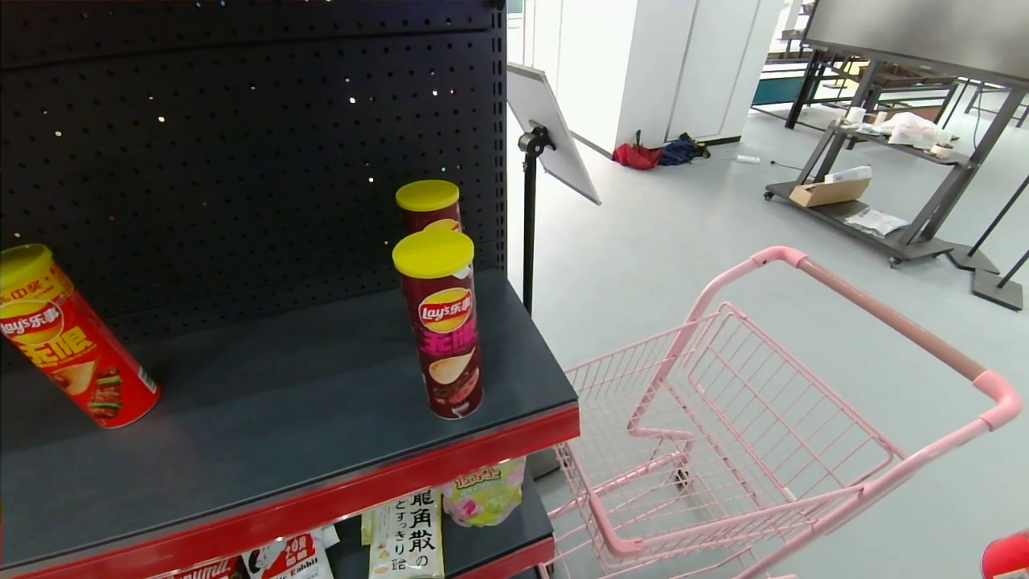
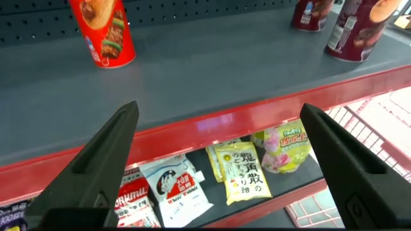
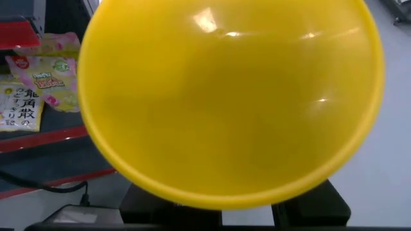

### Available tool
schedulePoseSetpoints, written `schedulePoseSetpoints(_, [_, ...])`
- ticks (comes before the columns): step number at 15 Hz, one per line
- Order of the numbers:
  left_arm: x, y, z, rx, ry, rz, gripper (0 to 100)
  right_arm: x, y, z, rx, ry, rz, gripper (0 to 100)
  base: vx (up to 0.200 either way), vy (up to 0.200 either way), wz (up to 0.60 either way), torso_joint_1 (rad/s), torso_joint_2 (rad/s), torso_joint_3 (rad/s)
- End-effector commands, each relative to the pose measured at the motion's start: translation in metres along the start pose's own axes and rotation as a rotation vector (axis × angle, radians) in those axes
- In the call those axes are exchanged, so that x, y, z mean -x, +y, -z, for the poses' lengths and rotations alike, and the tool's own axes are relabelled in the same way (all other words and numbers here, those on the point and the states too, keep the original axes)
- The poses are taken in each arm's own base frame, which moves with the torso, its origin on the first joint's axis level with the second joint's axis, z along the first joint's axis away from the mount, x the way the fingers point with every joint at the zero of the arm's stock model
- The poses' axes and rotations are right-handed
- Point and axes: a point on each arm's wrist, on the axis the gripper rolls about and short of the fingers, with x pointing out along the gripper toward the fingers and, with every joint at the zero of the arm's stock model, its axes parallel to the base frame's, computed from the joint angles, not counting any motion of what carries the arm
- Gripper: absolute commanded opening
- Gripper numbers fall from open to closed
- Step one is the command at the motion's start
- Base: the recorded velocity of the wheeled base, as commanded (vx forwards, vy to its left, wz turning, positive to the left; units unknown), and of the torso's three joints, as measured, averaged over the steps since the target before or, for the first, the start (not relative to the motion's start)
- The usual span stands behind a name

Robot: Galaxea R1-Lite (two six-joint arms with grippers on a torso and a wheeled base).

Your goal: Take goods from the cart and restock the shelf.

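On the dark upper shelf point(image 1: 265, 402) stand three chip cans with yellow lids: a dark red can point(image 1: 440, 338) near the front right edge, another point(image 1: 428, 205) behind it, and a red can point(image 1: 68, 338) at the far left. My left gripper point(image 2: 218, 109) is open and empty, level with the shelf's red front edge point(image 2: 212, 125). My right gripper point(image 3: 225, 218) is shut on a chip can whose yellow lid point(image 3: 231, 96) faces the wrist camera. A red bit of that can point(image 1: 1005, 555) shows right of the pink cart point(image 1: 884, 318), whose basket holds nothing.
Snack packets point(image 2: 237, 170) lie on the lower shelf. A black pegboard point(image 1: 241, 145) backs the shelf. A stand with a white board point(image 1: 555, 129) rises just right of the shelf. Metal racks point(image 1: 884, 185) stand across the grey floor.
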Motion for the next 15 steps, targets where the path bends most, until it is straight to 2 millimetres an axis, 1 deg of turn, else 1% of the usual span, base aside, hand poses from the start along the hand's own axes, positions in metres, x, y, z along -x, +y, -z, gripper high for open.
schedulePoseSetpoints(1, [0.0, 0.0, 0.0, 0.0, 0.001, 0.0, 100, -0.002, 0.0, -0.001, 0.002, 0.009, -0.001, 0, 0.0, 0.0, 0.0, 0.154, -0.36, -0.198])
schedulePoseSetpoints(5, [0.0, 0.0, 0.0, 0.0, 0.001, -0.002, 100, -0.002, 0.0, -0.001, 0.005, 0.009, -0.001, 0, 0.0, 0.0, 0.0, 0.166, -0.37, -0.205])
schedulePoseSetpoints(7, [0.0, 0.0, 0.0, 0.0, 0.001, 0.0, 100, -0.003, 0.001, 0.001, 0.022, 0.016, 0.005, 0, 0.0, 0.0, 0.0, 0.08, -0.19, -0.095])
schedulePoseSetpoints(15, [0.0, 0.0, 0.0, 0.0, 0.0, 0.0, 100, -0.007, 0.002, 0.01, 0.028, 0.039, -0.003, 0, 0.0, 0.0, 0.6, 0.009, 0.0, 0.002])
